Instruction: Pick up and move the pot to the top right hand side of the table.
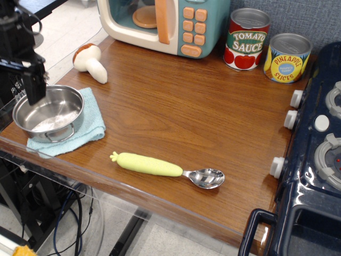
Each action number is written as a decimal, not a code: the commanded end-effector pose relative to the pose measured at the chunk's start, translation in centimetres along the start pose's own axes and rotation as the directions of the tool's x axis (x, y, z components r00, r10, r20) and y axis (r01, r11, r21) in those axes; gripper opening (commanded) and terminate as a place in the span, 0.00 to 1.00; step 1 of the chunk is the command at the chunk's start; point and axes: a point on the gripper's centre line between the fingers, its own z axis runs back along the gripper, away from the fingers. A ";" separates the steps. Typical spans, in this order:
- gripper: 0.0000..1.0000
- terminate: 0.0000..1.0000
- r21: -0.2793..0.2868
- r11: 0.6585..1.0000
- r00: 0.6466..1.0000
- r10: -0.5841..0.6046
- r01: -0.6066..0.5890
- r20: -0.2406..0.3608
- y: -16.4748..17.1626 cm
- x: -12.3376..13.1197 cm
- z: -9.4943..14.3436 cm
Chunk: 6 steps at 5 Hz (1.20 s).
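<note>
The shiny steel pot (49,113) sits on a light blue cloth (88,128) at the front left corner of the brown wood table (186,101). One wire handle faces the front and the other the back left. My black gripper (29,93) hangs at the far left, directly over the pot's back left rim. One dark finger (33,85) reaches down to the rim; the other is hard to tell from the dark background. The jaws look apart and hold nothing.
A toy mushroom (90,61) lies behind the pot. A green-handled spoon (165,168) lies near the front edge. A toy microwave (165,24) and two tin cans (248,38) (287,57) stand along the back. A dark blue toy stove (319,160) lines the right side.
</note>
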 end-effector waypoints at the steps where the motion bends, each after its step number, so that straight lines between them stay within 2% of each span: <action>1: 1.00 0.00 0.059 0.997 0.998 0.058 -0.058 -0.009 0.9 0.2 -0.5; 2: 1.00 0.00 0.094 0.993 0.998 0.068 -0.067 -0.013 1.4 0.4 -1.4; 3: 1.00 0.00 0.094 0.994 0.998 0.063 -0.061 -0.019 1.3 0.7 -2.5; 4: 0.00 0.00 0.096 0.994 0.999 0.049 -0.049 0.002 1.0 1.1 -2.8; 6: 0.00 0.00 0.089 0.996 0.999 0.026 -0.028 0.027 0.4 1.2 -2.3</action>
